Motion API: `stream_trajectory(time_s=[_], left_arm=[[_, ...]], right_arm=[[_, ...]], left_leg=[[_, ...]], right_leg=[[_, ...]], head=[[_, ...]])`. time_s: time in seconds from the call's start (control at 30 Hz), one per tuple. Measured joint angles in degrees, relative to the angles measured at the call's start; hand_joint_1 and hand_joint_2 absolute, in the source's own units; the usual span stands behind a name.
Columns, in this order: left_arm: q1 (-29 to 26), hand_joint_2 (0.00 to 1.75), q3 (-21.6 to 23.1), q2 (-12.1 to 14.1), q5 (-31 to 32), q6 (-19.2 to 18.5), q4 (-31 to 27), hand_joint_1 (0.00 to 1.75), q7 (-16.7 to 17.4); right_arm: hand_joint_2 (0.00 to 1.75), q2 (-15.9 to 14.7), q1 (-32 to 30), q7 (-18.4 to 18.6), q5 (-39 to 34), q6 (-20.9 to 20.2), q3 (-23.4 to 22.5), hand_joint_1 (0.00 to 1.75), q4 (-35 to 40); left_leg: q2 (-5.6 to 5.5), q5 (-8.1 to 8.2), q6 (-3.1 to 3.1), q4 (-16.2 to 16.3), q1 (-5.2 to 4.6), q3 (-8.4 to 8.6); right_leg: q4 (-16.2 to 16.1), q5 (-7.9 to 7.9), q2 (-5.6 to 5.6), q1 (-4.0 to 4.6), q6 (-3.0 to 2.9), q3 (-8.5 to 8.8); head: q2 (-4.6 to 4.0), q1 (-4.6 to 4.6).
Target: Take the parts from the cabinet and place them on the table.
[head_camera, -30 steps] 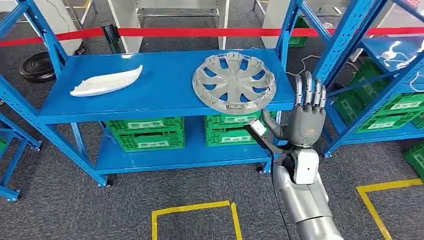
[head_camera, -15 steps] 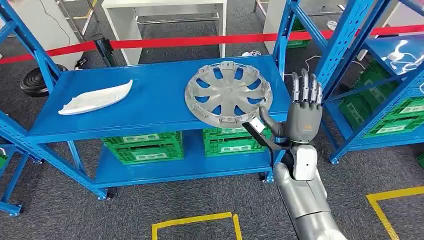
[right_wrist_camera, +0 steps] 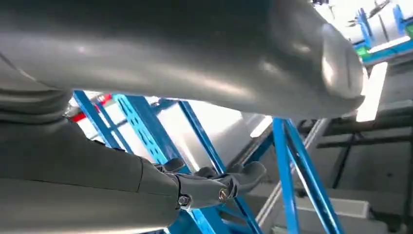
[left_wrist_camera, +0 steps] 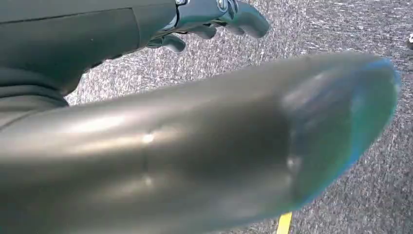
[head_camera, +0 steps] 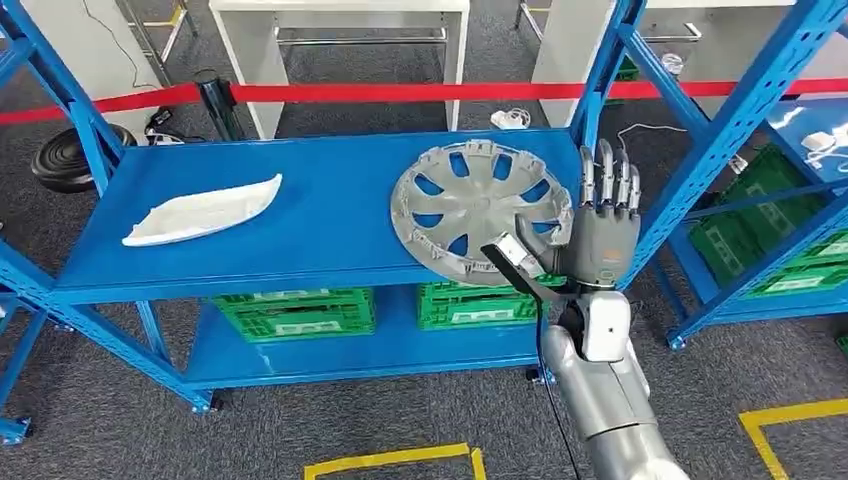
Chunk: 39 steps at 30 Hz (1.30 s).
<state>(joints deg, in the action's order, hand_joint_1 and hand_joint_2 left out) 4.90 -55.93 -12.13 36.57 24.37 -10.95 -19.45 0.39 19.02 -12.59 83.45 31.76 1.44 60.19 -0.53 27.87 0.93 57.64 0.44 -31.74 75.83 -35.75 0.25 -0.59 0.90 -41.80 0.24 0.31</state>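
No text, number or brand can be read anywhere. The green crates (head_camera: 300,312) under the blue shelf (head_camera: 330,245) carry pale panels on their fronts, but whatever is printed there is too small to make out.

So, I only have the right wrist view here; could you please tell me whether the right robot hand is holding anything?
Observer: No, the right robot hand is open, fingers pointing up, at the right edge of a silver-grey plastic wheel cover lying on the blue metal shelf.
Operator: Is anything else on that shelf?
Observer: Yes, a white curved plastic part lies near its left end.
Operator: And the left robot hand?
Observer: The left robot hand is over grey carpet, holding nothing.
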Motion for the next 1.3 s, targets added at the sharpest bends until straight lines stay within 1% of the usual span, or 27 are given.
stream_trajectory(time_s=[0.03,0.1,0.13,0.17,0.2,0.23,0.27,0.3,0.33,0.37,0.4,0.47,0.5,0.53,0.57,0.6,0.63,0.67,0.7,0.73,0.77,0.8,0.83,0.97,1.03,1.1,1.3], left_arm=[[0.0,0.0,0.0,0.0,0.0,0.0,0.0,0.0,0.0],[0.0,0.0,0.0,0.0,0.0,0.0,0.0,0.0,0.0],[0.0,0.0,0.0,-0.1,0.0,0.0,0.0,0.0,0.2],[0.1,0.0,0.0,-0.1,0.0,0.0,0.0,0.0,0.4],[0.2,0.0,0.0,-0.1,0.0,0.0,0.0,0.0,0.6],[0.1,0.0,0.0,-0.1,0.0,0.1,0.0,0.0,0.7],[0.0,0.0,0.0,-0.2,0.0,0.2,0.0,0.0,0.7],[0.0,0.0,0.0,-0.2,0.0,0.3,0.0,0.0,0.7],[0.0,0.0,0.0,-0.2,0.1,0.4,0.0,0.0,0.7],[0.1,0.0,0.0,-0.2,0.2,0.6,0.0,0.0,0.7],[0.2,0.0,0.0,-0.2,0.3,0.6,0.0,0.0,0.5],[0.1,0.0,0.0,-0.2,0.7,0.5,0.0,0.0,-0.2],[0.0,0.0,0.0,-0.2,1.2,0.3,0.0,0.0,-0.4],[0.0,0.0,0.1,-0.2,1.6,0.2,0.0,0.0,-0.4],[0.0,0.0,0.2,-0.2,2.1,0.0,0.0,0.0,-0.3],[0.2,0.0,0.3,-0.2,2.6,0.0,0.0,0.0,-0.1],[0.3,0.0,0.5,-0.2,3.0,0.0,0.0,0.0,0.2],[0.4,0.0,0.7,-0.2,3.1,0.0,0.0,0.0,0.4],[0.7,0.0,0.9,-0.2,3.2,0.0,0.0,0.0,0.7],[0.8,0.0,1.0,-0.2,3.2,0.0,0.0,0.0,0.9],[0.8,0.0,1.1,-0.3,3.2,0.0,0.0,0.0,0.9],[0.8,0.0,1.1,-0.5,3.3,0.0,0.1,0.0,0.9],[0.9,0.0,1.2,-0.5,3.3,0.1,0.1,0.0,0.9],[1.2,0.0,1.5,-0.7,4.0,0.5,0.1,0.0,1.2],[1.2,0.0,1.6,-0.8,4.2,0.5,0.1,0.0,1.3],[1.2,0.0,1.7,-0.8,4.2,0.5,0.1,0.0,1.4],[1.2,0.0,2.0,-0.8,4.3,0.5,0.1,0.0,1.4]], right_arm=[[0.0,0.0,0.0,0.0,0.0,0.0,0.0,0.0,0.0],[0.0,0.0,0.0,-0.1,-0.1,0.0,0.0,0.0,0.0],[0.0,0.0,0.0,-0.2,-0.2,0.0,0.0,0.0,-0.1],[0.0,0.0,0.0,-0.2,-0.3,-0.2,0.0,0.0,-0.2],[0.0,0.0,-0.1,-0.2,-0.3,-0.3,0.0,0.0,-0.2],[0.0,0.0,-0.3,-0.2,-0.6,-0.3,0.0,0.0,-0.2],[0.0,0.0,-0.3,-0.2,-0.8,-0.3,0.0,0.0,-0.2],[0.0,-0.1,-0.4,-0.5,-1.2,-0.3,-0.2,0.0,-0.1],[0.0,-0.2,-0.6,-0.9,-1.8,-0.4,-0.3,0.0,0.1],[0.0,-0.2,-0.6,-1.3,-2.1,-0.5,-0.5,0.0,0.3],[0.0,-0.2,-0.7,-1.8,-2.6,-0.9,-0.6,0.0,0.4],[0.0,-0.3,-1.4,-2.6,-3.9,-1.4,-0.9,0.0,0.5],[0.0,-0.3,-1.8,-4.2,-5.9,-2.0,-1.0,0.0,0.5],[0.0,-0.3,-1.9,-7.0,-9.5,-3.6,-1.1,0.0,0.5],[0.0,-0.2,-1.8,-9.9,-13.2,-5.0,-1.1,0.0,0.5],[0.0,0.1,-1.6,-12.1,-15.9,-5.8,-1.1,0.0,0.5],[0.0,0.5,-1.2,-12.7,-16.7,-6.3,-1.0,0.0,0.4],[0.0,0.9,-0.7,-12.9,-17.2,-6.7,-0.7,0.0,0.2],[0.0,1.1,-0.1,-13.0,-17.6,-7.0,-0.5,0.0,-0.1],[0.0,1.3,0.2,-13.4,-18.4,-7.5,-0.4,0.0,-0.3],[0.0,1.7,0.9,-13.9,-19.4,-7.7,-0.2,0.0,-0.9],[0.0,2.1,1.8,-14.3,-20.4,-7.8,0.4,0.0,-2.1],[0.0,2.5,2.7,-14.5,-20.9,-7.9,0.8,0.0,-3.2],[0.0,4.4,4.6,-14.6,-21.6,-8.0,2.6,0.0,-6.4],[0.0,5.4,5.0,-14.3,-21.6,-8.0,3.4,0.0,-7.2],[0.0,6.0,5.3,-14.3,-21.4,-8.1,4.1,0.0,-8.1],[0.0,6.8,5.8,-14.3,-21.3,-8.1,4.9,0.0,-9.5]], left_leg=[[-0.03,0.53,-0.13,0.0,0.0,0.75],[-0.03,1.75,-0.44,0.0,0.04,2.53],[-0.01,2.35,-0.68,0.0,0.03,2.78],[-0.05,2.79,-1.14,0.2,-0.14,3.35],[-0.06,3.15,-1.6,0.0,-0.14,3.23],[0.07,3.54,-1.97,-0.3,-0.12,3.21],[0.03,3.11,-2.41,0.4,-0.18,3.99],[0.04,3.39,-2.73,0.4,-0.2,4.58],[0.17,3.79,-2.91,1.4,-0.01,4.12],[0.26,4.24,-3.09,4.5,-0.05,2.69],[0.26,5.61,-3.4,9.1,0.01,-0.28],[0.25,9.26,-3.82,16.5,0.07,-5.75],[0.25,9.58,-3.87,17.6,0.07,-7.37],[0.25,8.1,-3.76,16.5,0.07,-7.71],[0.25,5.08,-3.57,13.5,0.06,-7.12],[0.25,1.13,-3.23,8.7,0.06,-5.74],[0.27,-3.03,-2.83,3.3,0.0,-4.16],[0.28,-2.56,-2.59,2.0,-0.2,-4.01],[0.38,-0.9,-2.36,0.9,-0.49,-3.69],[0.33,-2.35,-2.03,1.1,-0.49,-3.55],[0.19,-2.62,-2.07,0.9,-0.2,-3.49],[0.14,-2.85,-2.49,0.8,-0.23,-3.51],[0.12,-2.84,-2.45,0.8,-0.3,-3.54],[0.01,-2.52,-1.92,0.8,-0.33,-3.53],[-0.01,-2.46,-1.78,0.8,-0.34,-3.53],[-0.01,-2.43,-1.71,0.8,-0.35,-3.54],[-0.02,-2.45,-1.69,0.8,-0.32,-3.49]], right_leg=[[-2.1,1.91,-0.01,-0.06,0.03,0.02],[-11.6,9.07,-0.06,-0.08,-0.27,2.99],[-16.2,12.6,-0.25,-0.08,-0.51,4.36],[-16.7,10.16,-0.33,0.47,-0.7,4.41],[-16.7,9.4,-0.27,0.56,-1.12,4.5],[-16.9,10.49,-0.16,0.67,-1.48,4.94],[-17.1,10.31,-0.02,0.44,-1.92,5.2],[-17.1,10.26,0.08,0.29,-2.4,6.03],[-17.4,10.01,0.01,0.17,-2.78,6.84],[-17.4,9.83,-0.02,0.11,-3.1,7.34],[-17.4,9.58,-0.02,0.12,-3.4,7.55],[-17.4,8.91,0.1,0.19,-3.53,7.93],[-17.4,8.56,0.16,0.21,-3.51,8.3],[-17.4,8.17,0.24,0.21,-3.49,8.79],[-17.4,7.77,0.32,0.21,-3.42,9.31],[-17.4,7.35,0.33,0.21,-3.35,9.95],[-17.4,6.91,0.34,0.21,-3.22,10.52],[-17.2,6.67,0.39,0.28,-2.98,10.74],[-17.1,6.52,0.56,0.35,-2.61,10.27],[-17.1,6.29,0.53,0.4,-2.22,10.22],[-17.1,6.05,0.49,0.55,-2.12,10.42],[-17.2,6.4,0.49,0.66,-3.14,10.34],[-17.3,6.32,0.47,0.66,-3.29,10.37],[-18.0,6.34,0.35,0.68,-3.18,10.75],[-18.2,6.35,0.3,0.68,-2.92,10.83],[-18.4,6.33,0.29,0.64,-1.95,10.94],[-18.4,6.36,0.26,0.66,-1.66,10.95]], head=[[0.0,0.02],[0.0,0.02],[0.0,0.02],[0.0,-0.18],[0.0,-0.04],[0.0,0.02],[0.0,-0.04],[0.0,-0.02],[0.0,0.04],[0.0,-0.33],[0.0,-0.44],[0.0,-0.48],[0.0,-0.48],[0.0,-0.48],[0.0,-0.48],[0.0,-0.48],[0.0,-0.5],[0.0,-0.44],[0.0,-0.72],[0.0,-0.61],[0.0,-0.59],[0.0,-0.61],[0.0,-0.59],[0.0,-0.59],[0.0,-0.59],[0.0,-0.61],[0.0,-0.61]])
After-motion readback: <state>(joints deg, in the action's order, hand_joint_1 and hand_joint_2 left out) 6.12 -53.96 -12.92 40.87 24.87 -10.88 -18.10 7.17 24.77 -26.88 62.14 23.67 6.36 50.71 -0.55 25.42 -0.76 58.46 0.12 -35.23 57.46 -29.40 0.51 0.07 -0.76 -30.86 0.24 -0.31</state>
